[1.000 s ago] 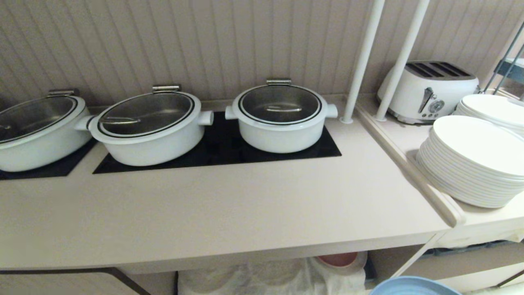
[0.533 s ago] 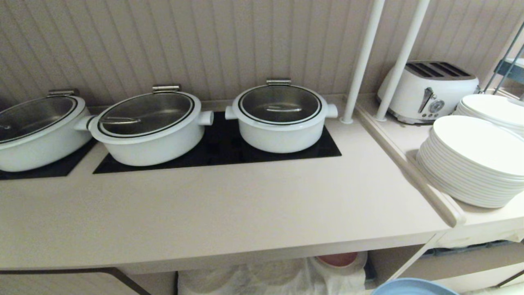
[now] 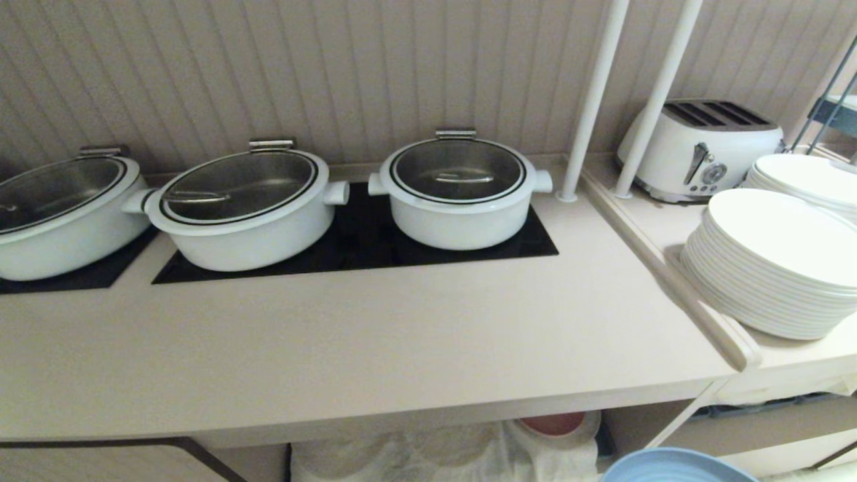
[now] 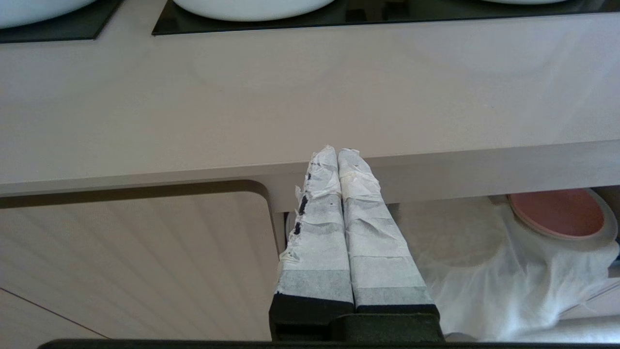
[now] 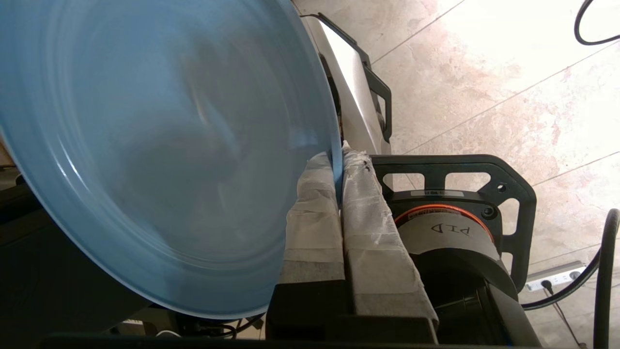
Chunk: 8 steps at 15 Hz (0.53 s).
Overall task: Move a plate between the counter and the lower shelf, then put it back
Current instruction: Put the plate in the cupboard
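Pinching the rim of the plate (image 5: 160,160) between its 2 taped fingers (image 5: 315,218), the right gripper (image 5: 337,162) carries the light-blue disc out in front of the counter's front edge. In the right wrist view the rim sits in the narrow slot between the pads, and nearly the whole plate spreads away from the fingertips to one side, with its face turned toward the camera. So the grip is at the edge only, and the weight hangs far from the pads.

In the head view only a blue arc of the plate (image 3: 676,467) shows at the lowest border, below the counter (image 3: 375,348) and just to the right of the opening of the lower shelf (image 3: 442,455), where a wrinkled white cloth lies and a pink plate (image 3: 552,423) rests at its right end. The gripper itself is not seen there.

The left gripper (image 4: 337,151) is parked with its 2 taped fingers pressed together on nothing, pointing at the counter's front edge, with the shelf opening below that edge, to the right of the fingers.

The right arm is the one nearer to both places. Whether the plate goes up onto the counter or into the shelf, I cannot tell; probably it needs to be levelled first.
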Motion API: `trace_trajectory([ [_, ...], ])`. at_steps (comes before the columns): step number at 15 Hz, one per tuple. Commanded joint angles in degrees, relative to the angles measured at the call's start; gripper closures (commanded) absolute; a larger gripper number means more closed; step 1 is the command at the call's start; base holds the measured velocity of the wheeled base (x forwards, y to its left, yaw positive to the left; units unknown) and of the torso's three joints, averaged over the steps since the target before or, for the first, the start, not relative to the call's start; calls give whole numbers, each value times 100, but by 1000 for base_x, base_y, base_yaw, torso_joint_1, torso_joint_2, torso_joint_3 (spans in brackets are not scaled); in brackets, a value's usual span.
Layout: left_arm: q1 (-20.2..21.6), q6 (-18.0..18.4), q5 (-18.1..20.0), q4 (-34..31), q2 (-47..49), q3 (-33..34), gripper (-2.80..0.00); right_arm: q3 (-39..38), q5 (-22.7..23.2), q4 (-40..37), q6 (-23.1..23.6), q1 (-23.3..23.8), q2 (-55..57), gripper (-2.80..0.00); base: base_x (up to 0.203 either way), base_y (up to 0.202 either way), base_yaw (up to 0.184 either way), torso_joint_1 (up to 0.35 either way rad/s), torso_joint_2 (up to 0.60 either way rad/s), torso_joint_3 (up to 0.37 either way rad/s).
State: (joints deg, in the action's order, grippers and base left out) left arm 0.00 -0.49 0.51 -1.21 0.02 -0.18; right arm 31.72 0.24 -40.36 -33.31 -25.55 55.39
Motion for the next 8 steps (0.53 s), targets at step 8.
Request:
trace_trajectory([
  [8, 0, -4, 1, -2, -2, 1, 0, -52, 170, 30, -35, 6, 87, 0, 0, 0, 0, 0, 0, 0],
])
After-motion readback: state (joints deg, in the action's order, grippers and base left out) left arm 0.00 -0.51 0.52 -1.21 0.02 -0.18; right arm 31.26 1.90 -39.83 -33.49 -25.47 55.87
